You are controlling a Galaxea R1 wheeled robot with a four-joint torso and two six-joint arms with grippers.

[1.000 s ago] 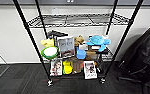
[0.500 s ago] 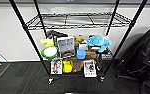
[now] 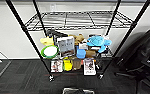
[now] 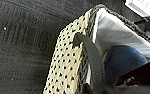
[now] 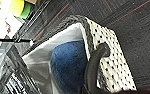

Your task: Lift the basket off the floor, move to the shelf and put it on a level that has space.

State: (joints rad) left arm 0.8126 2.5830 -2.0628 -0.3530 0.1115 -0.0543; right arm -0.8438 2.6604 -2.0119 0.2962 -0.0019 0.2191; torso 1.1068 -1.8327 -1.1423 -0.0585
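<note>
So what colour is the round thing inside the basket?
Blue. The round thing lies against the white lining of the basket, and the right wrist view shows it best.

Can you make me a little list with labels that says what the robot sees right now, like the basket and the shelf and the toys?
basket: woven basket with a dark handle, white lining and a blue item inside
basket place: low at the head view's near edge, in front of the shelf
shelf: black wire rack on small wheels
bare tier: upper wire-grid tier, nothing on it
crowded tier: blue turtle plush, green bowl, boxes
floor: dark carpet
beside shelf: black office chair
</note>
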